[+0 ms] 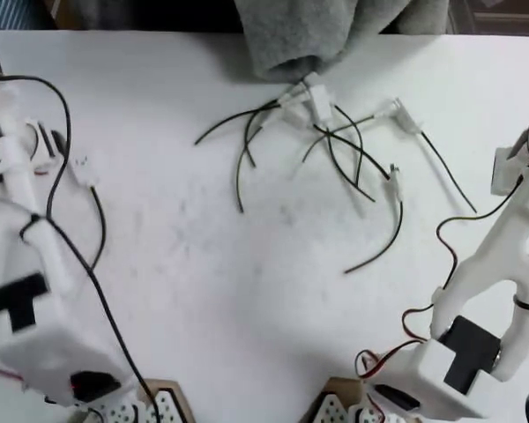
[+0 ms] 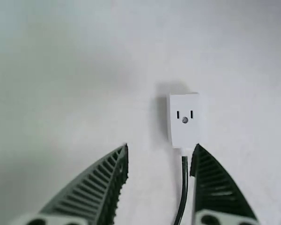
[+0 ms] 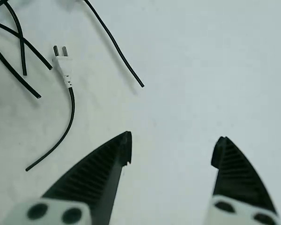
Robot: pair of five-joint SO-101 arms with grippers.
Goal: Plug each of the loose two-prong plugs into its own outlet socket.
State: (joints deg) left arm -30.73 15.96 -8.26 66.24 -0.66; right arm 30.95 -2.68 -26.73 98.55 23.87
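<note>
A white outlet socket (image 2: pixel 184 119) with two slots and a black cord lies face up on the table. My left gripper (image 2: pixel 160 154) is open just short of it, one finger beside the cord. In the high view this socket (image 1: pixel 82 165) sits at the left by the left arm. A loose white two-prong plug (image 3: pixel 62 63) on a short black cord lies ahead of my open right gripper (image 3: pixel 173 145), off to one side, with nothing between the fingers. From above, that plug (image 1: pixel 394 181) lies right of centre. More white connectors (image 1: pixel 310 101) with tangled black cords lie at the back.
A grey cloth (image 1: pixel 309 35) hangs over the table's far edge, touching the tangled cords. Another white connector (image 1: pixel 398 113) lies at the back right with a thin cord. The left arm (image 1: pixel 22 282) and right arm (image 1: pixel 494 291) stand at the front corners, trailing cables.
</note>
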